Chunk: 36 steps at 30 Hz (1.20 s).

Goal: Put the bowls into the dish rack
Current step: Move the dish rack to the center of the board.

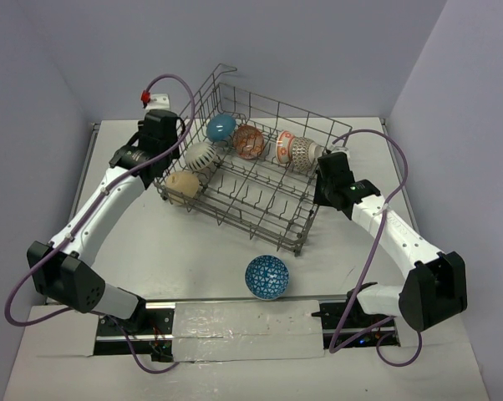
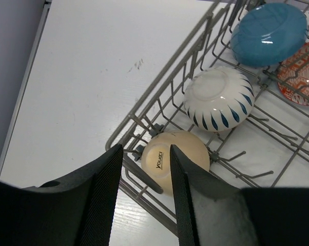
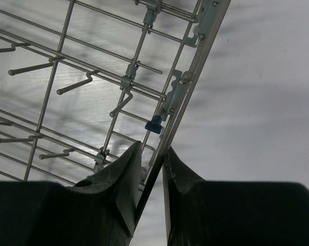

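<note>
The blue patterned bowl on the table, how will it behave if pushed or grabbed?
The blue patterned bowl looks glazed, so it is probably rigid, breakable and slippery to grip. Its round sides suggest it may rock or roll if nudged.

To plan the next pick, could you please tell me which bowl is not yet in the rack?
The blue patterned bowl on the table in front of the rack; the others all sit inside it.

One end effector finger hid part of the cream bowl; the frame edge cut off the orange bowl. The right wrist view cropped the rack.
</note>
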Motion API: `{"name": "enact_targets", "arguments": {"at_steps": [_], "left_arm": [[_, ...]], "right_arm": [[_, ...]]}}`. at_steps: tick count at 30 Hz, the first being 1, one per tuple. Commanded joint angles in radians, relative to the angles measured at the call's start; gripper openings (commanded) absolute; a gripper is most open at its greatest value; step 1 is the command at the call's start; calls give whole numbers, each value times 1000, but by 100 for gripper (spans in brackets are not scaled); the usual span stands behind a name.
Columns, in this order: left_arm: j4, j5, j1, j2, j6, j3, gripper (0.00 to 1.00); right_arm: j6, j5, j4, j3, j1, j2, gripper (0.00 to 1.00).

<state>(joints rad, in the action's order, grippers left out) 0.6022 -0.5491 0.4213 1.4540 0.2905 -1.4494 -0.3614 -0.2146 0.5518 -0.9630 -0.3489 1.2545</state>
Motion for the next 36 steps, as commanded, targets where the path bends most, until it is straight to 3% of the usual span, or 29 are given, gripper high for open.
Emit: {"name": "enact_targets", "arguments": {"at_steps": [1, 8, 25, 28, 29, 30, 31, 33, 36], "left_arm": [[-62, -8, -32, -29, -5, 12, 47], [-122, 52, -99, -41, -5, 92, 48], [-153, 202, -165, 23, 12, 112, 51], [-139, 207, -170, 43, 15, 104, 37], [-136, 207, -170, 48, 16, 103, 29], [-133, 203, -170, 49, 19, 101, 12], [-134, 202, -170, 49, 21, 104, 5], [-134, 204, -170, 46, 21, 109, 0], [-131, 210, -168, 40, 24, 115, 0]], "right_arm": [[82, 107, -96, -65, -16, -18, 26], [87, 112, -81, -80, -16, -12, 27], [99, 124, -84, -72, -16, -4, 30], [101, 129, -90, -69, -16, -4, 31], [101, 129, -90, -71, -16, 0, 31], [102, 129, -92, -72, -16, 2, 31], [104, 130, -92, -75, -15, 5, 30], [105, 130, -87, -89, -16, 19, 25], [107, 130, -85, -98, -15, 32, 7]]}}
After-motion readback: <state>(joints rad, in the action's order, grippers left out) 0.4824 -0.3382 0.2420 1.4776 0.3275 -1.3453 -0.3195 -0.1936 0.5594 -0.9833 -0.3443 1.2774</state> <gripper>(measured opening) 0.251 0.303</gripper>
